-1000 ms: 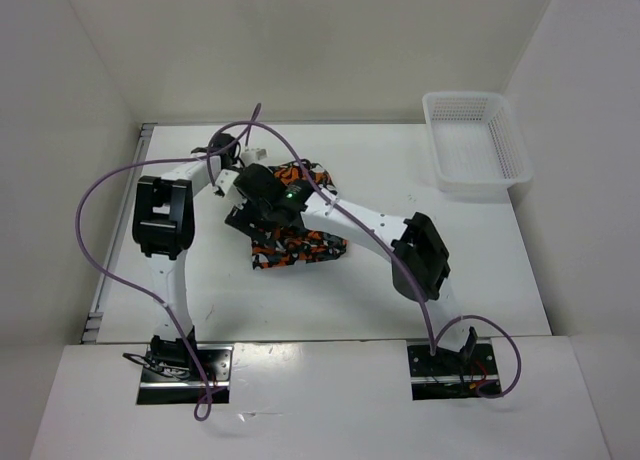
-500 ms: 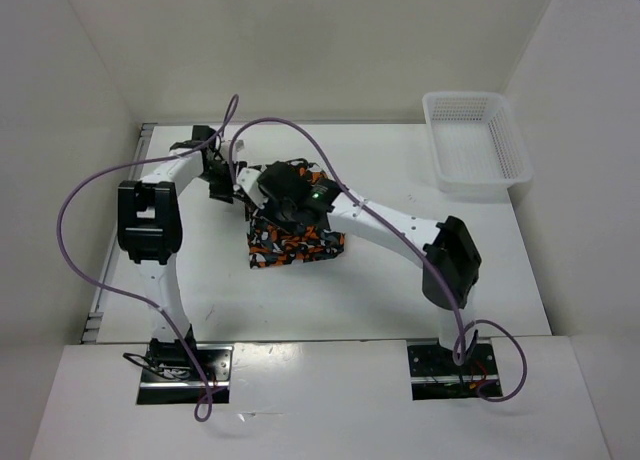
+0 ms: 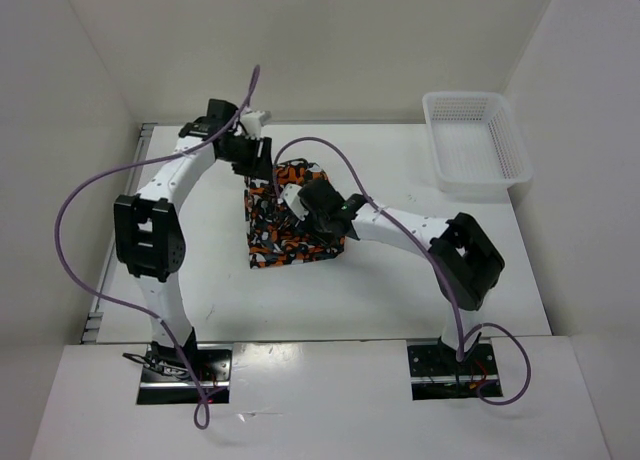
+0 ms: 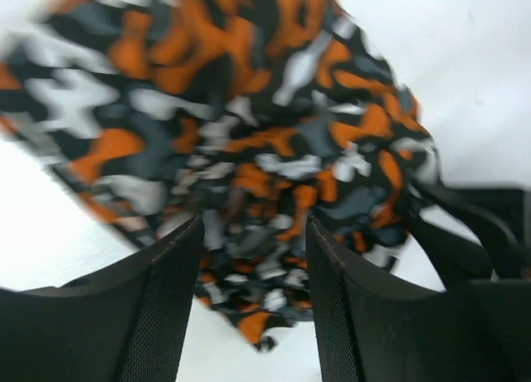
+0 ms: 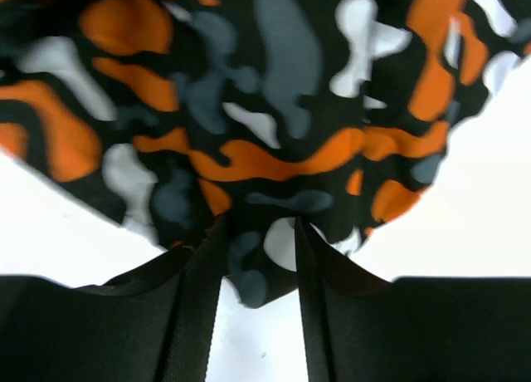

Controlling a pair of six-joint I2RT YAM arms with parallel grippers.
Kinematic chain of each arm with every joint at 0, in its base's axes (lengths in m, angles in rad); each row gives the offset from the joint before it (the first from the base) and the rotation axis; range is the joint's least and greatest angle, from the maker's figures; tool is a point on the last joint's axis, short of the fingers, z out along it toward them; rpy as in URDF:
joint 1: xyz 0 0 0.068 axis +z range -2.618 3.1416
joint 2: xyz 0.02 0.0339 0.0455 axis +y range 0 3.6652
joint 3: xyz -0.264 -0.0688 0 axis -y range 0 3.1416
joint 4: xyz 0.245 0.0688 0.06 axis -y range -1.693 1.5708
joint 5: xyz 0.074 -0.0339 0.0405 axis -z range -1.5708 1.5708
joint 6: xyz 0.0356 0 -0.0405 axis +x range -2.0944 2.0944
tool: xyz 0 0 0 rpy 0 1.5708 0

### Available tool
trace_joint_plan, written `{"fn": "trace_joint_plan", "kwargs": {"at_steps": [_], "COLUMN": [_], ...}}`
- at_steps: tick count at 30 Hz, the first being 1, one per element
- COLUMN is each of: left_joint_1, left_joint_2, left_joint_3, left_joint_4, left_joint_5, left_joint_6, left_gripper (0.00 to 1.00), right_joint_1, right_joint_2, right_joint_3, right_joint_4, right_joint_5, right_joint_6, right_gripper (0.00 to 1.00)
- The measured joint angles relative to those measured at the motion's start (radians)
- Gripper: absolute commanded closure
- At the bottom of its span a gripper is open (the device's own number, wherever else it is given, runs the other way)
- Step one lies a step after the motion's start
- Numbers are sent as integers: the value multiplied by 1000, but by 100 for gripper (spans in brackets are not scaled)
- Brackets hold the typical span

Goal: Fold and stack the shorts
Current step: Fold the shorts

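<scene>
White surface (image 3: 400, 280) is carrying the shorts (image 3: 290, 242); left tool (image 4: 253, 232) and right tool (image 5: 259, 228) are each over the fabric's edge, the rest spreading ahead of them.

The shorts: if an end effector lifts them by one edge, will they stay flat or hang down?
Probably floppy: the shorts bunch into creases beneath the right end effector. Likely light too: the cloth looks thin and soft at the left end effector. So a lifted edge would probably droop.
</scene>
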Motion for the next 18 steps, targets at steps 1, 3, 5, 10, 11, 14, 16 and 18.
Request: {"fn": "trace_joint_plan", "kwargs": {"at_steps": [1, 3, 5, 10, 11, 14, 16, 18], "left_joint_1": [-20, -54, -73, -91, -96, -119, -136, -149], "left_joint_2": [8, 37, 70, 117, 117, 117, 124, 137], "left_joint_3": [0, 0, -3, -12, -14, -20, -22, -22], "left_joint_4": [-11, -35, -52, -80, -83, -87, -87, -87], "left_joint_5": [12, 27, 29, 29, 29, 27, 18, 7], "left_joint_6": [0, 1, 0, 0, 0, 0, 0, -1], "left_gripper": [40, 40, 40, 40, 40, 40, 42, 56], "right_joint_1": [-10, -27, -31, -29, -29, -29, -29, -29], "right_joint_2": [-2, -9, -16, -17, -17, -18, -18, -19], "right_joint_3": [-14, -40, -65, -85, -85, -92, -101, -115], "right_joint_4": [16, 46, 79, 133, 140, 161, 167, 171], "right_joint_5": [0, 1, 2, 0, 0, -2, -6, -11], "right_joint_6": [0, 0, -1, -1, -1, -5, -6, -15], "right_gripper": [54, 54, 54, 54, 54, 54, 56, 67]}}
